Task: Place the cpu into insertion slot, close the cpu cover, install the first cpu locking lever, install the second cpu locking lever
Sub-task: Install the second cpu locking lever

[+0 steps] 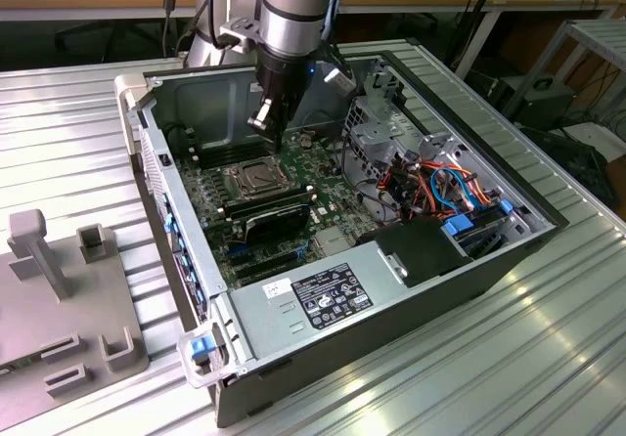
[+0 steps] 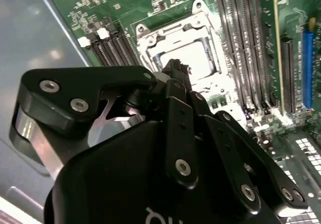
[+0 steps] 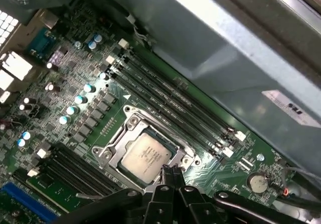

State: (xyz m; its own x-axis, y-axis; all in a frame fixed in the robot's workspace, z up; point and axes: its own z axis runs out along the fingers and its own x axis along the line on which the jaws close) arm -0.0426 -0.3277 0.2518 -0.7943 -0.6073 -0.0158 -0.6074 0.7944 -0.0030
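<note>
the hand point(image 3: 170, 176) is matte black. just beyond its fingertips the cpu point(image 3: 145, 153) shows dull silver inside the shiny silver cpu cover point(image 3: 131, 121), ringed by green circuit board point(image 3: 80, 128) with black slots point(image 3: 170, 106) and pale blue capacitors point(image 3: 80, 99).

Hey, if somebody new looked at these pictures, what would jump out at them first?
Probably the open computer case on the ribbed metal table, with the gripper reaching down into it. Just under the gripper, the cpu sits in its socket, its silver top showing through the cpu cover, with long memory slots beside it.
</note>
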